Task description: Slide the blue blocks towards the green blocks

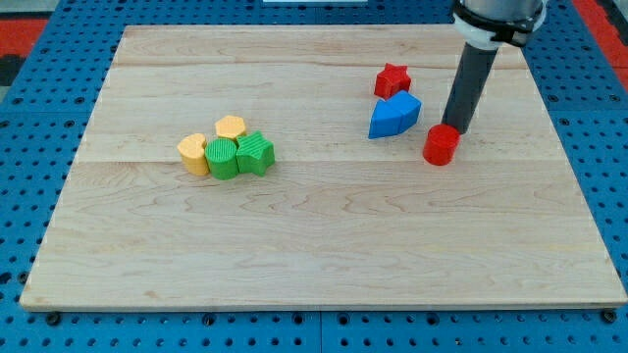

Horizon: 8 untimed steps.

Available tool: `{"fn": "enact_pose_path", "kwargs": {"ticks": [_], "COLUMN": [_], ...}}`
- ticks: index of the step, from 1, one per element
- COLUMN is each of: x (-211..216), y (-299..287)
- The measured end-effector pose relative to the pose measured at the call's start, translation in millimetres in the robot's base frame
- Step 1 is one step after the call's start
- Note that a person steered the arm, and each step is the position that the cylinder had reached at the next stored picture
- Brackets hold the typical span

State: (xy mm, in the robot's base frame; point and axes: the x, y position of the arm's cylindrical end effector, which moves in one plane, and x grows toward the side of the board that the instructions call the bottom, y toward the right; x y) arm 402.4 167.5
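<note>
Resting on: a pale wood board point(324, 255) with visible plank seams and fine grain, laid over a blue pegboard point(39, 59) dotted with holes.
Rod: a straight dark cylinder, smooth and matte, coming down from a white-collared mount at the view's top right.
My tip point(457, 131): at the board surface, just behind the red cylinder, apparently touching its top-right edge; to the right of the blue block with a gap between.
Jaws: there are none on this arm, only the rod, so nothing is clasped or released.
Blue block point(393, 115): one chunky wedge-like piece with a pointed left end and flat faces, glossy plastic, in the board's upper right; well apart from the green pair.
Red star point(392, 79): just above the blue block, touching or nearly so.
Red cylinder point(441, 145): short, upright, to the lower right of the blue block, apart from it.
Green blocks: a rounded one point(223, 158) with ribbed sides and an angular one point(256, 153), touching each other, left of centre.
Yellow blocks: a rounded one point(193, 154) pressed against the green round piece on its left; a hexagon-like one point(232, 126) just above the green pair.
</note>
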Motion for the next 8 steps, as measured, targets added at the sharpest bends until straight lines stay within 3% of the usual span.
{"fn": "enact_pose_path", "kwargs": {"ticks": [6, 8], "x": [-36.8, -62.8], "y": [22.3, -11.5]}}
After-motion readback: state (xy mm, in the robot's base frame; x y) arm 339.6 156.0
